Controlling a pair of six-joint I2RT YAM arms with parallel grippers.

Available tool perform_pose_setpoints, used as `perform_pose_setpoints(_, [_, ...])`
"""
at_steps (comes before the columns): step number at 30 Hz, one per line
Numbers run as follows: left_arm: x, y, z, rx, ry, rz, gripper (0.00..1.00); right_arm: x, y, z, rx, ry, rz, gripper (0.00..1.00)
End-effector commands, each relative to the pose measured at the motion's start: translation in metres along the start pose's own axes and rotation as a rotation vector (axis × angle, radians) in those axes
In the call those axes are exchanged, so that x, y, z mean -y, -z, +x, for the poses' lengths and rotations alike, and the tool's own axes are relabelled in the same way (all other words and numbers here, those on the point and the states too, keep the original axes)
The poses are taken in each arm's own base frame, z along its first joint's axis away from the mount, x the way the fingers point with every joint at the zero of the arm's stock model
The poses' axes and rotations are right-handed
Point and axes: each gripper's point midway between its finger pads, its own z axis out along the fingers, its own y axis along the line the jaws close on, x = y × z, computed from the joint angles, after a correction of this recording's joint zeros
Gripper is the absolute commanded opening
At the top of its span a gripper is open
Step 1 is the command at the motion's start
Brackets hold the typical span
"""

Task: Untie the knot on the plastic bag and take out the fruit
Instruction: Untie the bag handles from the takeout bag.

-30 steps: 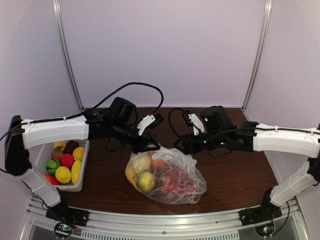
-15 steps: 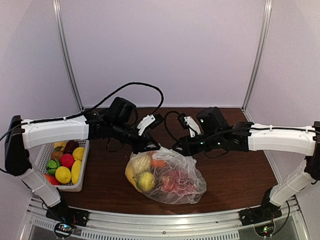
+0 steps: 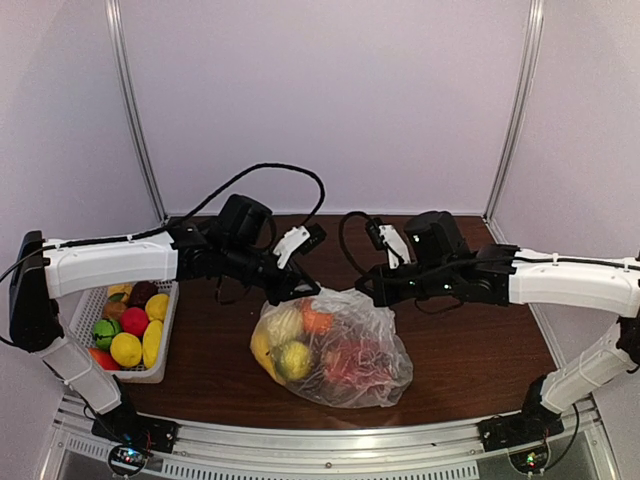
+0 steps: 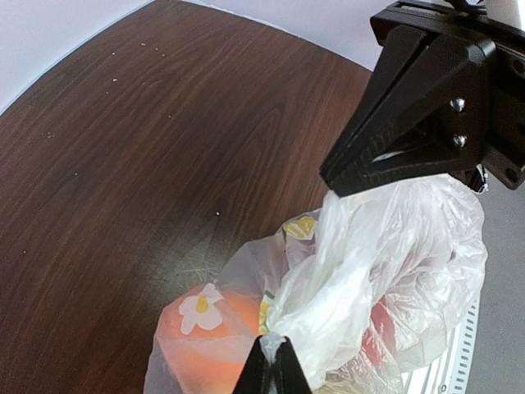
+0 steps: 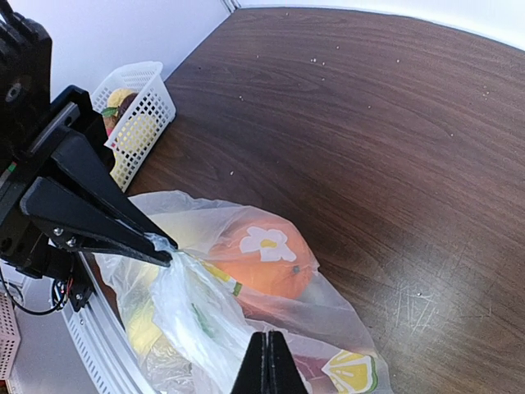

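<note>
Dark wooden counter [image 3: 480,350] carries the plastic bag [image 3: 335,345] of fruit [image 3: 292,362] at its centre; left gripper [image 4: 271,361] and right gripper [image 5: 267,359] each pinch its gathered top, closed tight. Pulling apart too hard could tear the thin plastic.

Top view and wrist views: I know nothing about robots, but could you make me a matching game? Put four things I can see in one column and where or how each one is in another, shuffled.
Things
1. plastic bag
2. white basket
3. orange
4. left end effector

Place or state
A. far left of the scene
B. shut, pinching clear plastic
C. middle of the table, between the two arms
D. inside the bag, behind a flower print

Pairs: 1-C, 2-A, 3-D, 4-B
</note>
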Motion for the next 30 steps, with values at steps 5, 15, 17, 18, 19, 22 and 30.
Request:
perform_pose_setpoints(5, [-0.02,0.014,-0.005,0.057,0.046,-0.106,0.0,0.021,0.015,-0.01,0.082,-0.04,0.082,0.0])
perform_pose_setpoints(15, [-0.033,0.018,-0.004,0.072,0.109,-0.137,0.0,0.041,0.032,-0.015,0.157,-0.099,0.149,0.0])
perform_pose_setpoints(17, [-0.038,0.019,-0.004,0.073,0.128,-0.146,0.0,0.045,0.035,-0.016,0.171,-0.11,0.165,0.0])
perform_pose_setpoints(18, [-0.04,0.019,-0.004,0.076,0.137,-0.149,0.0,0.047,0.037,-0.016,0.178,-0.115,0.17,0.0])
perform_pose_setpoints(19, [-0.042,0.021,-0.004,0.079,0.144,-0.153,0.0,0.048,0.039,-0.016,0.182,-0.119,0.172,0.0])
perform_pose_setpoints(22, [-0.046,0.022,-0.004,0.082,0.165,-0.163,0.0,0.048,0.041,-0.018,0.193,-0.127,0.164,0.0])
perform_pose_setpoints(30, [-0.028,0.043,-0.028,0.161,0.034,-0.11,0.56,0.017,0.03,-0.018,0.14,-0.075,0.001,0.0])
